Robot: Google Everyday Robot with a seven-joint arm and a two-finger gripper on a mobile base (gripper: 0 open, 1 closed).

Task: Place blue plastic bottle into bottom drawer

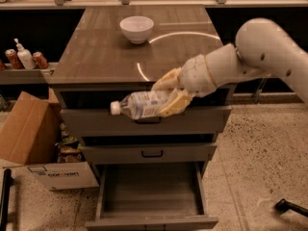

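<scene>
The grey counter [96, 57] fills the upper middle of the frame. At bottom centre the bottom drawer [151, 194] stands pulled open. My arm [260, 52] comes in from the right, and my gripper [169, 93] hangs at centre frame, in front of the top drawer. My fingers [176, 104] clamp the blue plastic bottle [142, 104], which is level in the air with its cap pointing left. A white bowl [136, 28] rests on the counter at upper centre.
</scene>
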